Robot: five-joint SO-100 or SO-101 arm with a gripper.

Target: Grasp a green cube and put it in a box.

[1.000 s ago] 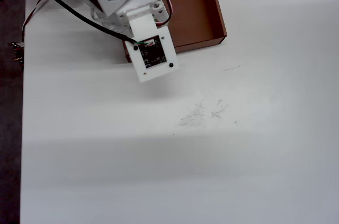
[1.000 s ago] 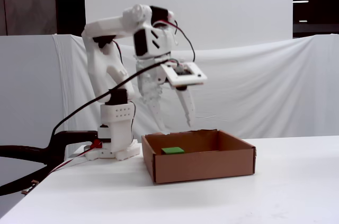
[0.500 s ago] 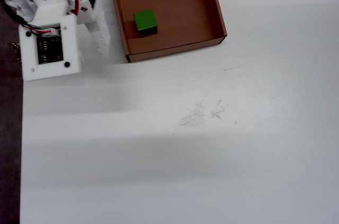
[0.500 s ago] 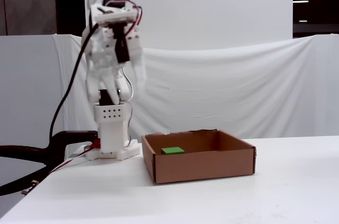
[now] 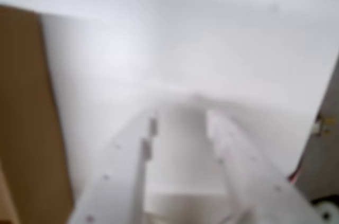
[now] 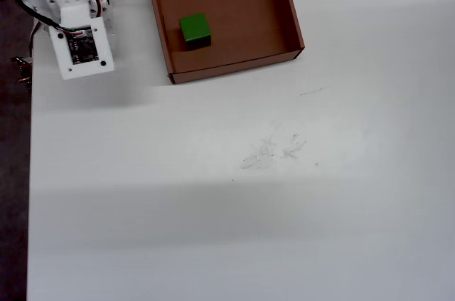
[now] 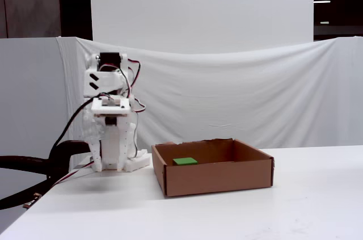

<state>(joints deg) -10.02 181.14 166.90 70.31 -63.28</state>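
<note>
The green cube (image 6: 194, 29) lies on the floor of the brown box (image 6: 293, 22), left of its middle in the overhead view. From the side, the cube (image 7: 185, 161) shows just above the front wall of the box (image 7: 221, 177). My arm (image 7: 110, 109) is folded down beside its base, left of the box and clear of it. The wrist view is blurred: my gripper (image 5: 183, 112) is open over bare white table, nothing between its fingers, with the box wall (image 5: 24, 107) at the left. From above, the wrist camera board (image 6: 82, 46) hides the fingers.
The table's left edge (image 6: 30, 173) borders dark floor. Cables (image 7: 62, 138) trail from the arm off the table's left side. Faint scuff marks (image 6: 274, 150) mark the white tabletop. A white cloth (image 7: 255, 92) hangs behind the table.
The arm swung left from above the box and folded down toward its base. The cube has stayed in the box.
</note>
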